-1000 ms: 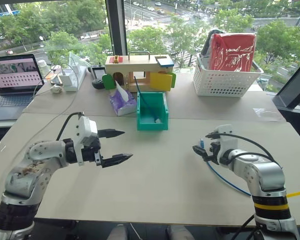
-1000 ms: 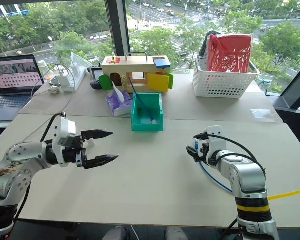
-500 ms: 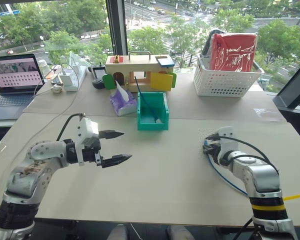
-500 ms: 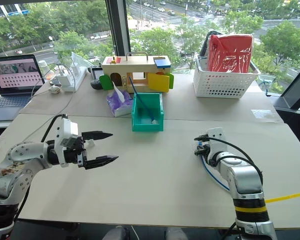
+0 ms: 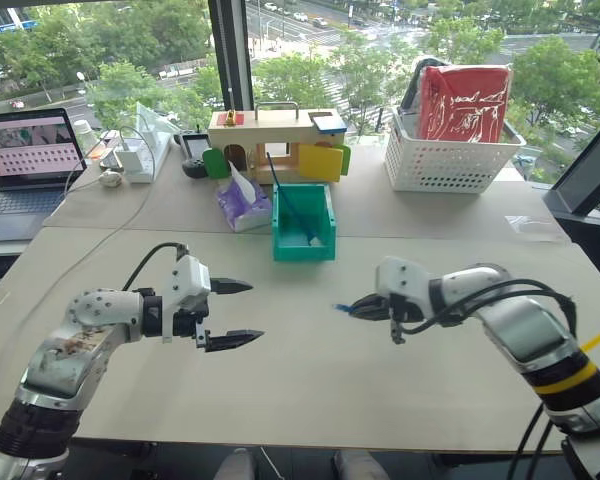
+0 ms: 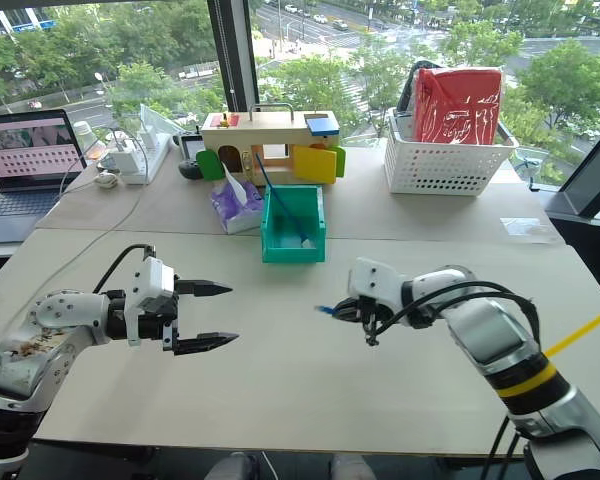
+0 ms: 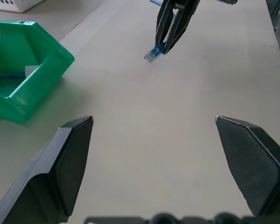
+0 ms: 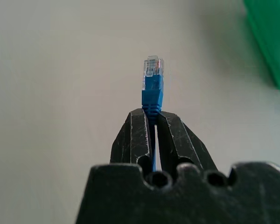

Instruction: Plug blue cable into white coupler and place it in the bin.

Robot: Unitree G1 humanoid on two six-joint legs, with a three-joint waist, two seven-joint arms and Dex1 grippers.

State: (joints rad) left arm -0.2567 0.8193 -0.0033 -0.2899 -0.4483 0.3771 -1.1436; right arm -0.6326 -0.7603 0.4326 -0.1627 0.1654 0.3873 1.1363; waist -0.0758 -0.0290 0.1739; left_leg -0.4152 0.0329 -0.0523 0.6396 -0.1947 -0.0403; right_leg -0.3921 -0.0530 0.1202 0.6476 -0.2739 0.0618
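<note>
Right fingers (image 8: 151, 135) clenched on blue cable (image 8: 152, 88) — plug poking past their tips — left fingers (image 7: 70, 154) spread empty.

Both arms are silver-grey metal in rounded segments with black joint sections. The left gripper (image 5: 227, 313) and right gripper (image 5: 368, 306) each carry two black tapered fingers on a white housing. Black cables loop over both wrists. The right forearm bears a yellow band; the left upper arm shows brownish scuffing.
</note>
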